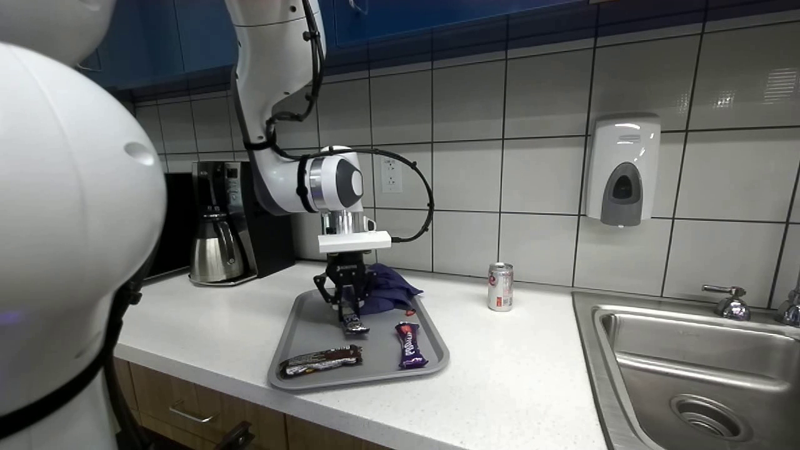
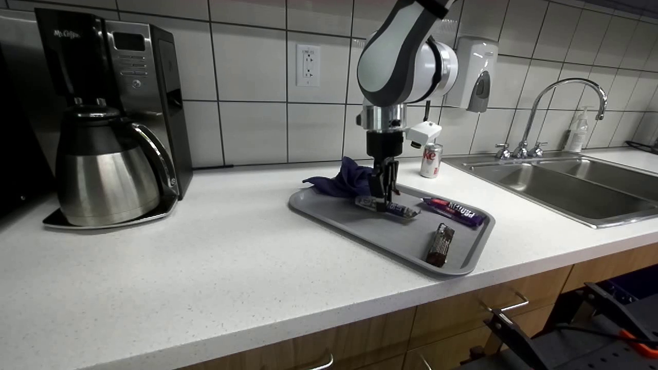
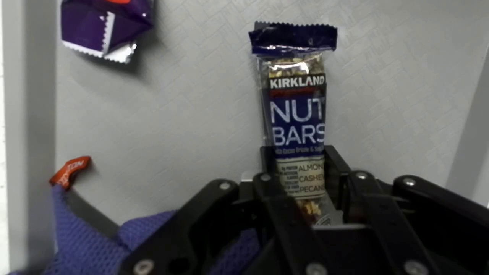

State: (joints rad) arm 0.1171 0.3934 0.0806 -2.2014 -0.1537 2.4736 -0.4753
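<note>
My gripper [image 3: 300, 160] points down over the grey tray [image 1: 382, 350], with one finger on each side of a blue Kirkland nut bar [image 3: 298, 118]. The fingers press against the bar's edges, and it reaches out beyond them; it shows in both exterior views [image 1: 354, 325] [image 2: 404, 209]. Whether it touches the tray is hard to tell. A purple protein bar [image 1: 410, 345] and a brown-wrapped bar [image 1: 320, 360] lie on the tray towards its front. A crumpled purple cloth [image 2: 343, 180] lies close to the gripper at the tray's back. A small red wrapper end [image 3: 70, 171] shows beside the cloth.
A silver can [image 1: 500, 287] stands on the white counter [image 2: 205, 267] behind the tray. A coffee maker with a steel carafe [image 2: 108, 180] stands at the far left. A steel sink [image 1: 590, 350] lies to the right. A soap dispenser [image 1: 623, 169] hangs on the tiled wall.
</note>
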